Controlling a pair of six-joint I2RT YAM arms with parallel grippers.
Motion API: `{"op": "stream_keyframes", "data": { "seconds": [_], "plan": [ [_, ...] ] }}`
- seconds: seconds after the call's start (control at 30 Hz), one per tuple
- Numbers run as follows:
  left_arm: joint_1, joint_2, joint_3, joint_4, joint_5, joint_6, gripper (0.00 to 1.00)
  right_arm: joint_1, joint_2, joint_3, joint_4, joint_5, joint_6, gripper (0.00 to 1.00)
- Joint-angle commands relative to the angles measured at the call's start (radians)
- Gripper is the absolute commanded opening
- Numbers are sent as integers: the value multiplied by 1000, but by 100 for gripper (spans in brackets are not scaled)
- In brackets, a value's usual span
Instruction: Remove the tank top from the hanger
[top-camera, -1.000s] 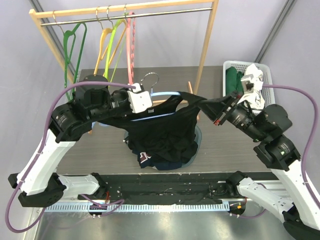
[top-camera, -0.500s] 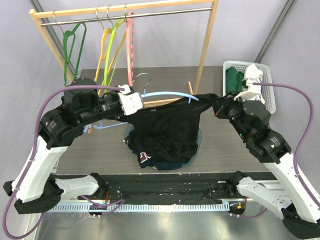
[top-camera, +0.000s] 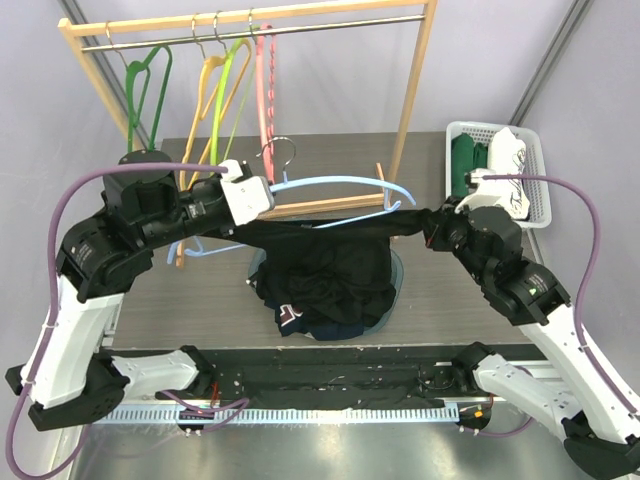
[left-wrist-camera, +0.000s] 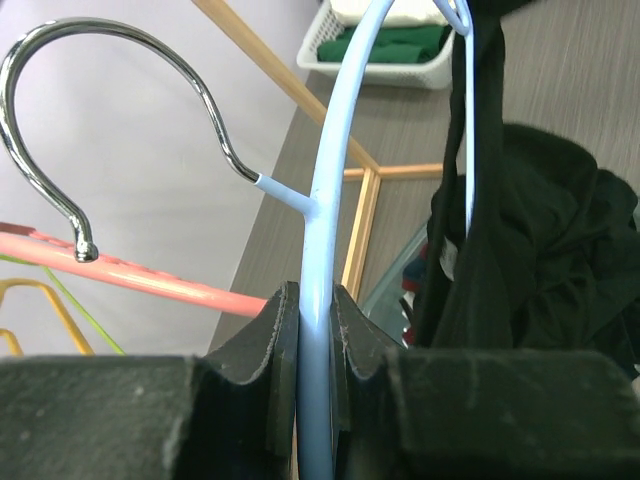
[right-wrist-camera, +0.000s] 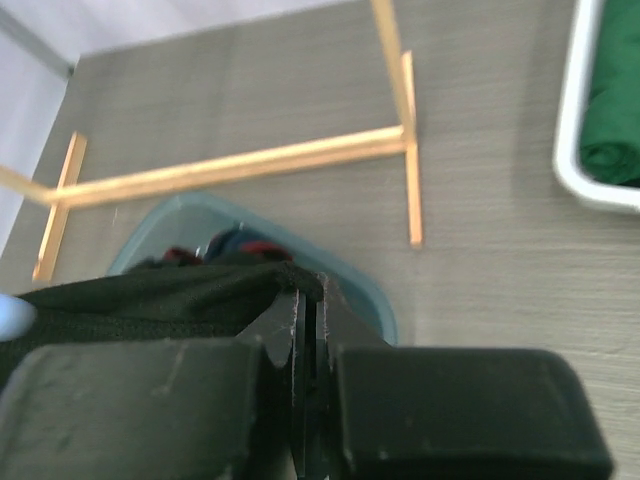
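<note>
Tank top (top-camera: 352, 223) tauter, hanger (top-camera: 330, 183) barer

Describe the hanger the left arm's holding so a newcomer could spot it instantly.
Find the wooden clothes rack at the back of the table. Just in front of it, off the rail, the left end effector clamps the light blue hanger. It carries the black tank top; the rail hangers are bare and green, orange, yellow-green or pink.
</note>
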Motion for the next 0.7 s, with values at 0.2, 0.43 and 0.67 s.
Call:
{"op": "stream_keyframes", "data": {
  "seconds": [0.2,0.43,0.67],
  "plan": [
    [4,110,193,123,62,-128,0,-9,-83,26,-27,-303,-142,16],
    [-11,166,196,151,70,-154,0,-9,-122,208,-144,-447,-200,80],
    [-45,195,173,146,70,-135,0,-9,-94,526,-226,-564,-260,92]
  ]
}}
